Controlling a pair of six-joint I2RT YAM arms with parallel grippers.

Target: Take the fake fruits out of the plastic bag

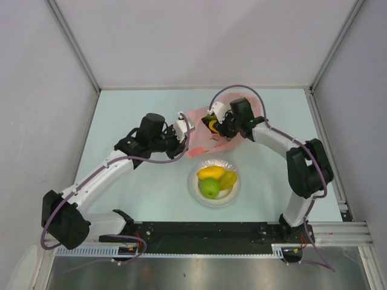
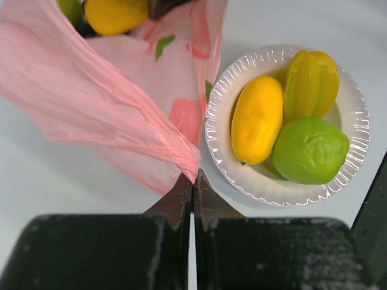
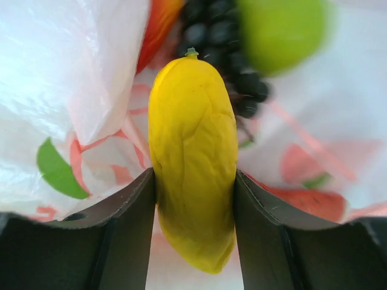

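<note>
The pink plastic bag lies behind the white plate. My left gripper is shut on a bunched edge of the bag and holds it up. Inside the bag's mouth, my right gripper is shut on a yellow oblong fruit, with a finger pressed on each side. Deeper in the bag lie a dark grape bunch, a green fruit and a red-orange piece.
On the plate rest an orange-yellow oblong fruit, a ridged yellow fruit and a green apple. Metal frame rails border the pale table on both sides and at the back.
</note>
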